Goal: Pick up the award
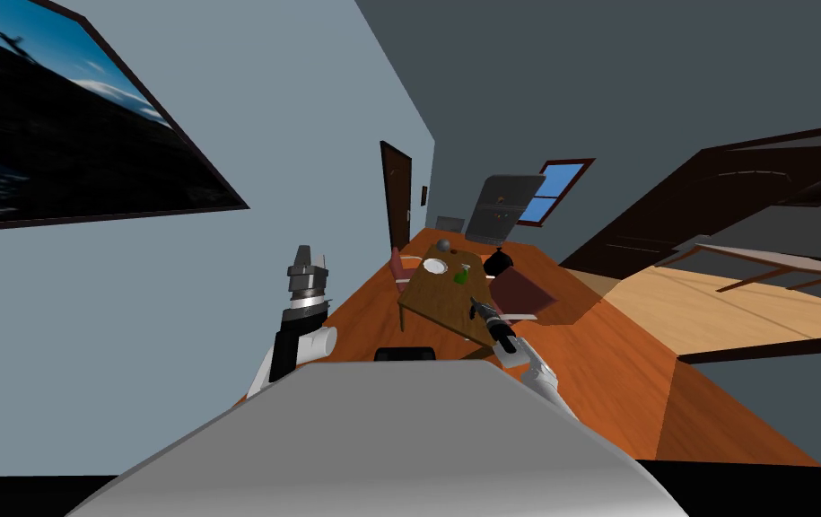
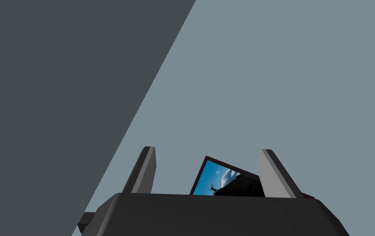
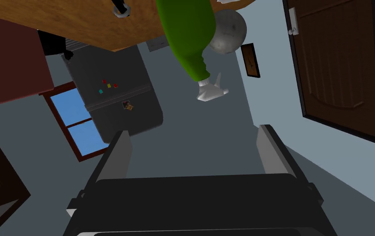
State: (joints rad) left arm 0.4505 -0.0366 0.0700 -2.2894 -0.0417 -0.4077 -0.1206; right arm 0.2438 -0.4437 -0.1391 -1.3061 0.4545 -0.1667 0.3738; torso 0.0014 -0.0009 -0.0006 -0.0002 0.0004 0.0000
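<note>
Right hand [image 3: 194, 130] is released, fingers spread with nothing between them, and it hangs over the near edge of the tabletop [image 1: 440, 305]. Going outward in the head view, the first thing we meet is the green bottle [image 1: 462, 276] at 11 o'clock, near the hand. The white plate [image 1: 435, 266] comes next at 10 o'clock. Past both, also at 11 o'clock near the far end, sits a grey ball, which we judge to be the award [image 1: 442, 244]. It is well apart from the hand.

The wrist view confirms that line. The bottle [image 3: 190, 37] stands between our fingers and the award [image 3: 227, 30], partly covering it.

We read this as the approach, with the grasp a long way off. To do it well we'd swing the hand around the bottle, not push along the straight line, and we'd keep the fingers wide. A ball will likely roll off thin blades, so we'd square the blades to its widest part before closing.

On pose, the right arm is stretched low and forward, and the hand is rolled so that the tabletop [image 3: 59, 20] shows upside down in its wrist view. We'd level it before the reach. Left hand [image 1: 308, 260] is raised at 9 o'clock beside the wall, its fingers [image 2: 268, 172] also parted and holding nothing.
</note>
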